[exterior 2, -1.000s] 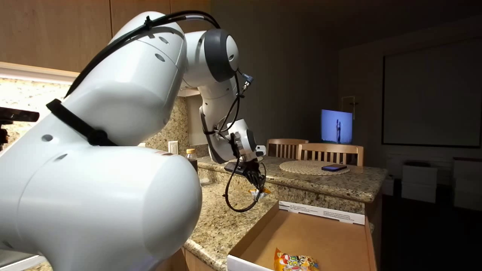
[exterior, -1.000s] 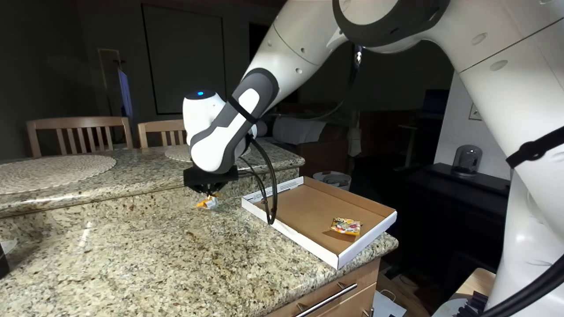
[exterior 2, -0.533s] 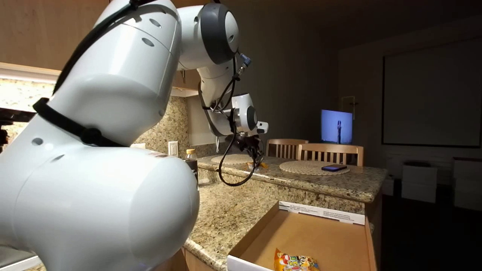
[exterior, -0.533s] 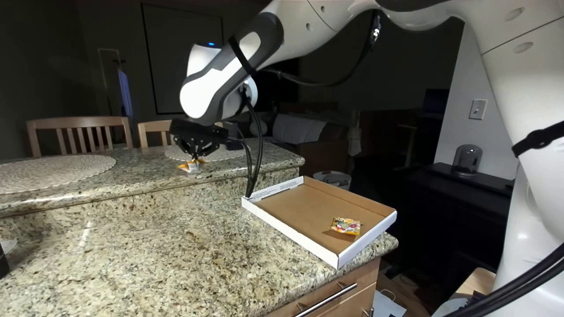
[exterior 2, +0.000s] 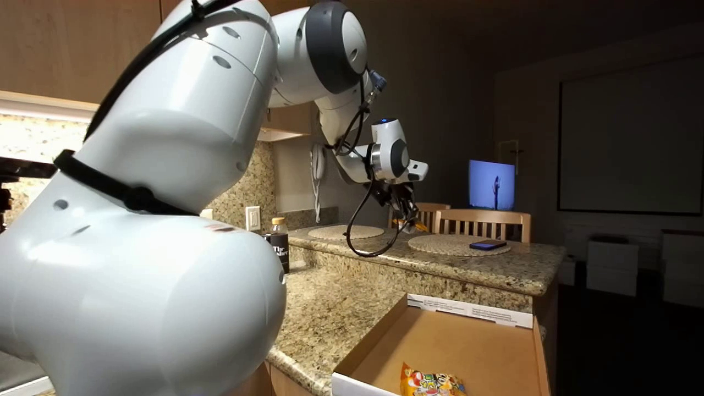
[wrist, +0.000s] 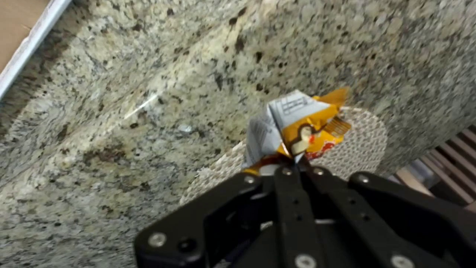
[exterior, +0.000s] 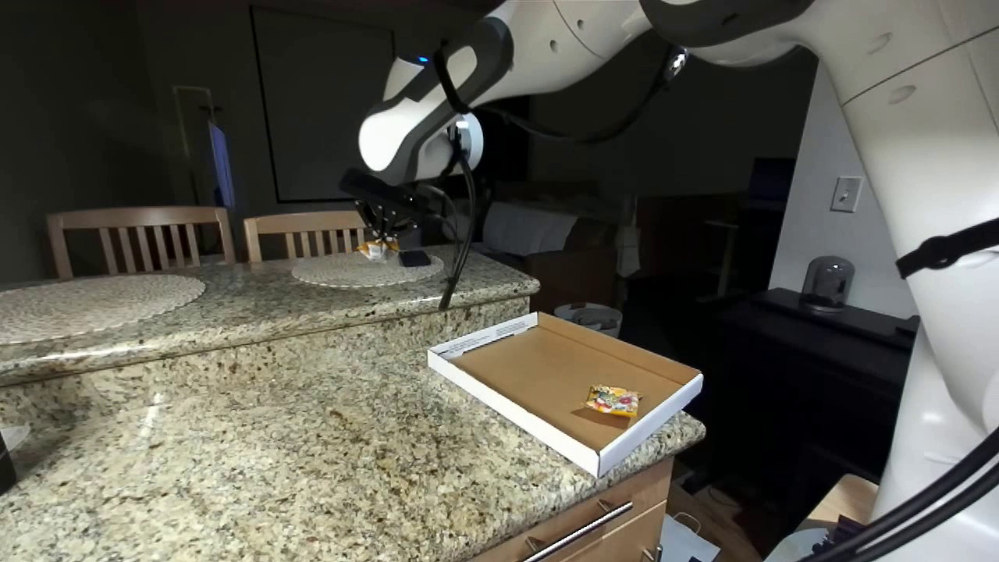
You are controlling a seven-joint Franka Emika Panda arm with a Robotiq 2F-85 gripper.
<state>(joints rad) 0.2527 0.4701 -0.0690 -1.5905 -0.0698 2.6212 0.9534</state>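
Observation:
My gripper (wrist: 300, 165) is shut on a crinkled orange and white snack packet (wrist: 293, 124), pinched at its near edge. In both exterior views the gripper (exterior: 384, 232) (exterior 2: 407, 215) points down and holds the packet (exterior: 376, 250) (exterior 2: 419, 226) in the air above the raised granite ledge. A round woven placemat (wrist: 366, 136) lies below the packet; it also shows in an exterior view (exterior: 335, 273). A similar colourful packet (exterior: 613, 401) (exterior 2: 432, 383) lies in a shallow cardboard box (exterior: 538, 367) (exterior 2: 467, 341) on the lower counter.
A dark phone (exterior: 414, 258) (exterior 2: 488, 245) lies on the placemat near the gripper. Another placemat (exterior: 101, 306) lies along the ledge. Wooden chairs (exterior: 140, 238) (exterior 2: 484, 221) stand behind it. A cable loop (exterior 2: 367, 254) hangs below the wrist. A dark bottle (exterior 2: 279, 242) stands on the counter.
My gripper has risen from over the lower counter to over the raised ledge and moved across to the placemat with the phone, carrying the packet. The box and its packet have not moved.

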